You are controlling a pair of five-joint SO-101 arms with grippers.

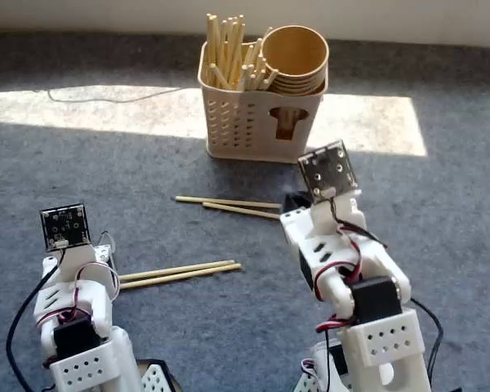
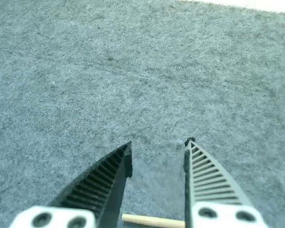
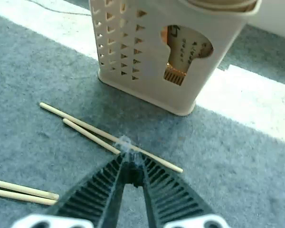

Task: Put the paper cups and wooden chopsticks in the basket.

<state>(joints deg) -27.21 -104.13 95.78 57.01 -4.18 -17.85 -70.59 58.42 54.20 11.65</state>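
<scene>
A beige slotted basket [image 1: 245,122] stands at the back, holding stacked paper cups [image 1: 296,53] and several wooden chopsticks [image 1: 227,45]. One pair of chopsticks [image 1: 229,206] lies on the grey carpet in front of it. My right gripper [image 3: 131,164] is shut, its tips well above the right part of that pair [image 3: 85,129], with nothing visibly held. A second pair [image 1: 180,272] lies nearer the front, one end reaching my left arm. My left gripper [image 2: 157,147] is open just above the carpet, and a chopstick end [image 2: 152,220] lies between the bases of its fingers.
The floor is grey carpet with a bright sunlit band [image 1: 106,114] across the back. A thin cable [image 1: 106,99] runs along it at the far left. A cup shows through the basket's handle cutout [image 3: 185,52].
</scene>
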